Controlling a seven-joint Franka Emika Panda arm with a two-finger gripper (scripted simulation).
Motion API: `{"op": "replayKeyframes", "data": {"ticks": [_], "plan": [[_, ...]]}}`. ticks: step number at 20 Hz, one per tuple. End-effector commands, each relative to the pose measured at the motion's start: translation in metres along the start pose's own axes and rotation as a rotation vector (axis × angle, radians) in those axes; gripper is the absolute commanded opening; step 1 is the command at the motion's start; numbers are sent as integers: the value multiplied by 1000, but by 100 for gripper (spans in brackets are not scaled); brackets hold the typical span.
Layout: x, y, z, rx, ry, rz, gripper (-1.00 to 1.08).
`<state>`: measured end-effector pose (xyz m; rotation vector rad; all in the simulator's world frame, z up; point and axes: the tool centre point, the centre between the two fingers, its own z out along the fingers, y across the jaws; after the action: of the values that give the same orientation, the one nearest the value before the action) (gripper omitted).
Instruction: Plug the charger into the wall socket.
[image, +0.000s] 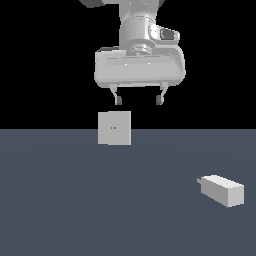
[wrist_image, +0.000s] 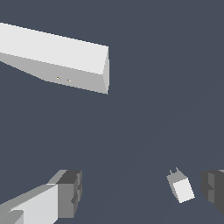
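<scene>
The charger (image: 223, 189) is a small off-white block lying on the dark floor at the exterior view's right, its short stub pointing toward that view's left. The wrist view shows the charger (wrist_image: 180, 187) too, close to one fingertip. The wall socket (image: 114, 128) is a light grey upright square plate with two tiny orange dots at its centre, and the wrist view sees the socket (wrist_image: 57, 59) from above. My gripper (image: 139, 100) hangs open high above the floor, just above the socket, with nothing between its fingers (wrist_image: 70, 192).
A flat dark grey-blue floor (image: 75, 200) runs under everything. Behind it the background is black. No other objects show.
</scene>
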<state>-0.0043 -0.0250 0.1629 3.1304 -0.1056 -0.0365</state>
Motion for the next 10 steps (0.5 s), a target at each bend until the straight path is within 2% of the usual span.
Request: {"op": "replayKeyframes", "data": {"ticks": [1, 10], "plan": [[0, 0, 0, 0, 0, 0, 100], [-11, 8, 9, 1, 4, -32, 100]]}}
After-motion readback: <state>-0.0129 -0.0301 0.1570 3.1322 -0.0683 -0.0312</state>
